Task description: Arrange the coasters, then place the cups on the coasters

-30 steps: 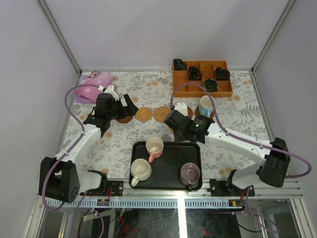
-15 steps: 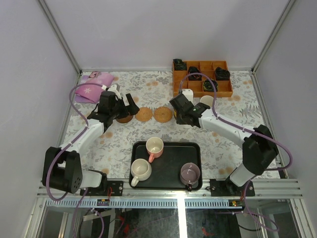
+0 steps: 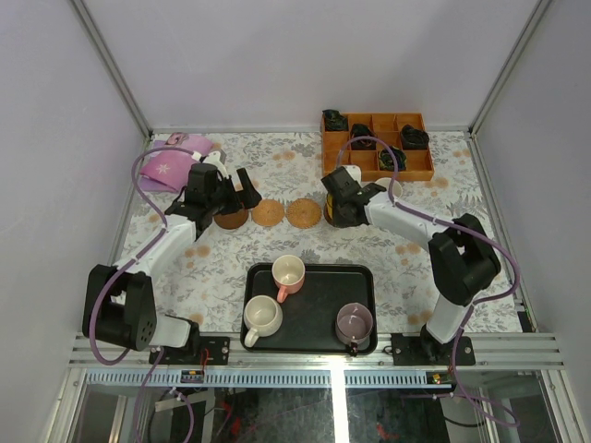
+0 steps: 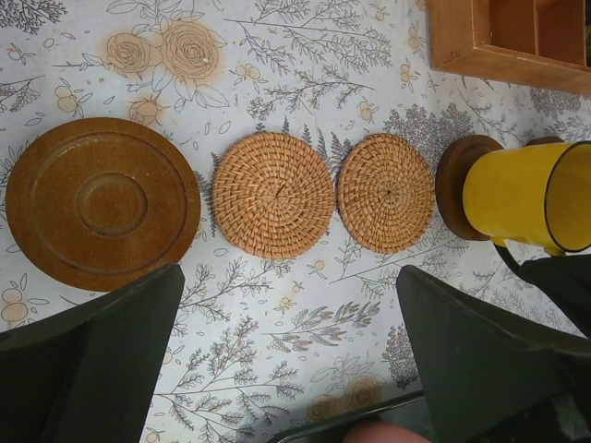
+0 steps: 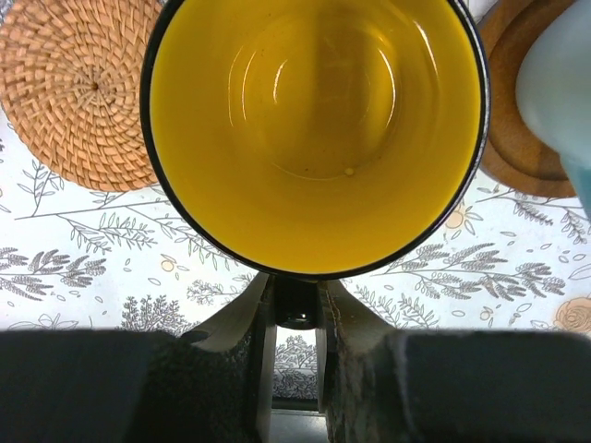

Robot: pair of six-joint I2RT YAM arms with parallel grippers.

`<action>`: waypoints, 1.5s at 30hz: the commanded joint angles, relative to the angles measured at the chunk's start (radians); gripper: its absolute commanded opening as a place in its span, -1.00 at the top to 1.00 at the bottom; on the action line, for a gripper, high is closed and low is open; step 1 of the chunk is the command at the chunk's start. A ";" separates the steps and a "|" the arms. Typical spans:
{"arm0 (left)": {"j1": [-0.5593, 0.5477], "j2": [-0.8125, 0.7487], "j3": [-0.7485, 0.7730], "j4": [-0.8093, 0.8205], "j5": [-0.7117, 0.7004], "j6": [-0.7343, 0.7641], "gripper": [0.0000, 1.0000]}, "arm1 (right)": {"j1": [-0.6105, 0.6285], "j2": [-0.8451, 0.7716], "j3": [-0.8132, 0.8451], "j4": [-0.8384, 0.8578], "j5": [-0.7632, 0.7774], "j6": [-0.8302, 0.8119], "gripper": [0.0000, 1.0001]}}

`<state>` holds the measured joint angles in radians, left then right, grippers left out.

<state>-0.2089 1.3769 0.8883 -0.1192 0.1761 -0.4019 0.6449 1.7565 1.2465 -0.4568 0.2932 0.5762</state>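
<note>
Several coasters lie in a row: a dark wooden coaster point(image 4: 102, 203) point(image 3: 231, 220), two woven tan coasters point(image 4: 272, 194) point(image 4: 385, 192), and a dark coaster point(image 4: 466, 185) beneath the yellow cup point(image 4: 522, 196) point(image 5: 314, 129). My right gripper point(image 5: 297, 305) point(image 3: 334, 205) is shut on that cup's dark handle. Whether the cup rests on the disc I cannot tell. Right of it, the light blue cup point(image 5: 559, 83) point(image 3: 386, 185) stands on another dark coaster point(image 5: 526, 138). My left gripper point(image 4: 291, 369) point(image 3: 235, 194) hangs open and empty over the left coasters.
The black tray point(image 3: 319, 309) near the front holds the pink cup point(image 3: 288, 274), the cream cup point(image 3: 261, 317) and the mauve cup point(image 3: 355, 322). An orange compartment box point(image 3: 377, 146) sits at the back right. A purple cloth point(image 3: 171, 166) lies at the back left.
My right gripper has carried the yellow cup toward the back, to the dark coaster in the row. My left gripper shifted slightly toward the back, still open.
</note>
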 commanded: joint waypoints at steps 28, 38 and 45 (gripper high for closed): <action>-0.006 0.044 0.046 0.052 0.002 0.026 -1.00 | -0.068 0.005 0.098 0.049 -0.076 -0.062 1.00; -0.006 0.042 0.044 0.049 0.005 0.025 -1.00 | -0.068 -0.004 0.099 0.018 -0.075 -0.041 1.00; -0.006 0.040 0.043 0.046 0.002 0.025 -1.00 | -0.068 -0.014 0.098 -0.002 -0.077 -0.029 1.00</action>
<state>-0.2089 1.4166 0.9039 -0.1104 0.1761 -0.3943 0.5804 1.8019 1.2930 -0.4599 0.2142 0.5335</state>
